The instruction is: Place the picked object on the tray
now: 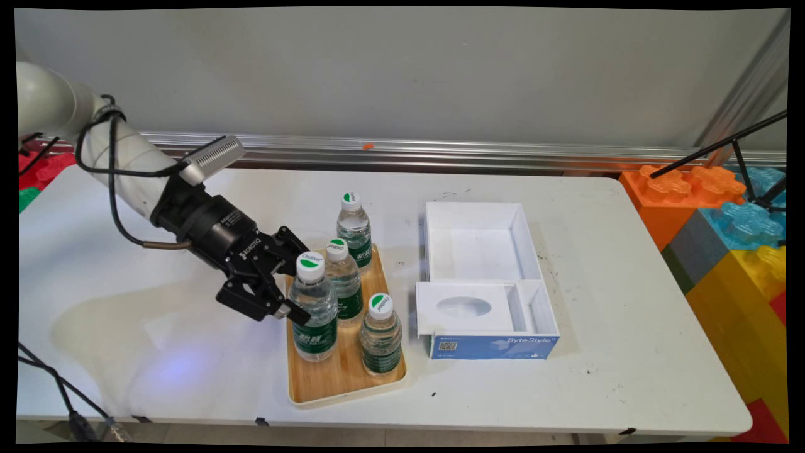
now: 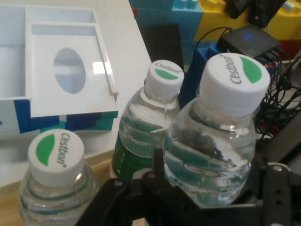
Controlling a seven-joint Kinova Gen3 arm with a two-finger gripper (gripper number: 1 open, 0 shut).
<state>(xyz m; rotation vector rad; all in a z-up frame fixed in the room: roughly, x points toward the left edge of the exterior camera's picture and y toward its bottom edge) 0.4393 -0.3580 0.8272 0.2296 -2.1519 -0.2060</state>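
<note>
Now at the placing stage, by my reading: gripper [image 1: 294, 296] closed around the near-left bottle [image 1: 314, 308] just above the wooden tray [image 1: 343, 377], fingers clamped on its body. Lowering it, then releasing, seems the need. Near-right bottle [image 1: 381, 335] alongside; two more bottles farther back. White box [image 1: 484, 283] right, on the tabletop [image 1: 629, 327].

A white table [image 1: 566, 390] stands before a plain grey wall [image 1: 440, 69], with big coloured toy bricks [image 1: 723, 245] at the right.
</note>
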